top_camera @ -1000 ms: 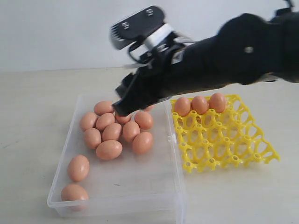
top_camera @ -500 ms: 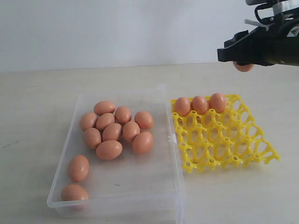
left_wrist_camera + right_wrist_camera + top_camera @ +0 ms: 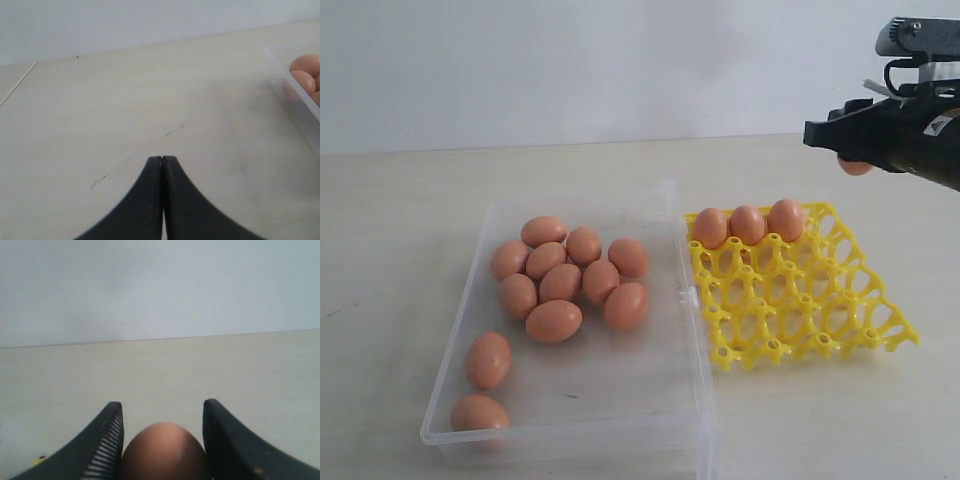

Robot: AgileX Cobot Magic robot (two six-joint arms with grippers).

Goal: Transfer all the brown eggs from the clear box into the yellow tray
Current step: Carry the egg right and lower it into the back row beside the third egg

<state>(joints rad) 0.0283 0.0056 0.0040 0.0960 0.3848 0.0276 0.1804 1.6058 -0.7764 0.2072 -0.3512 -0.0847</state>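
Swinging away from the clear box [image 3: 620, 390] over the last second, the right end effector [image 3: 162, 407] now hangs high at the far right, up beyond the back corner of the yellow tray [image 3: 800, 310].

Furthest left, the left end effector [image 3: 162, 160] points at bare worktop [image 3: 100, 100] near an outer wall of the box. Its fingers are pressed together with nothing between them. My guess is that it is parked there to leave the box free for the other arm.

Next along, the box holds 12 brown eggs [image 3: 560, 283]. 10 are bunched against one another toward its far end, and 2 lie apart by the near left corner.

Just beside the box, the tray carries 3 seated eggs [image 3: 748, 224] side by side in its back row, so filling seems to run along that row.

Rightmost, the right end effector pinches the carried egg [image 3: 857, 167] by its sides between widely set fingers. It is held well clear of the tray, probably so it passes over the seated eggs before coming down into the next free cup.
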